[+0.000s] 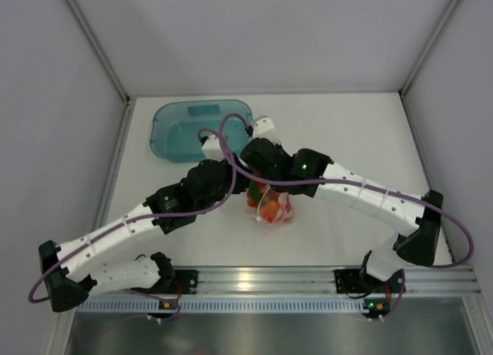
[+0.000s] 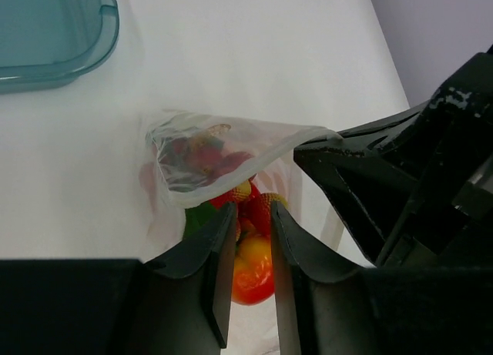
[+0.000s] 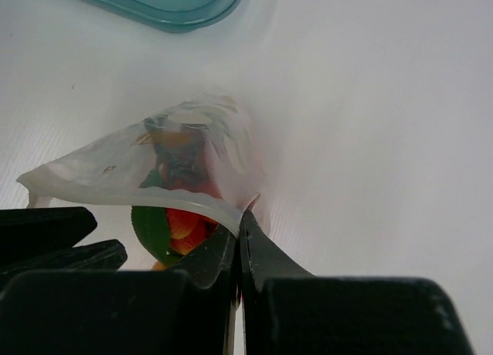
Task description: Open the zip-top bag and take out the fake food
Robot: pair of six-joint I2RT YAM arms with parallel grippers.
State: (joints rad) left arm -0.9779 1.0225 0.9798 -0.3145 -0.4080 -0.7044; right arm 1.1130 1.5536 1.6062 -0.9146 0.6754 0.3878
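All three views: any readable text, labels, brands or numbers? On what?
No text can be read in any view.
Tray: a paler rectangular patch near its far edge, maybe a label; too small to read.
Bag: no legible print through the crumpled film.

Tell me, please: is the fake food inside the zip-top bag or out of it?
Inside. The wrist views show the red and orange fake food through the clear zip-top bag, which the right gripper pinches.

Fake food (image 2: 253, 274) hazy inside bag (image 2: 231, 139)
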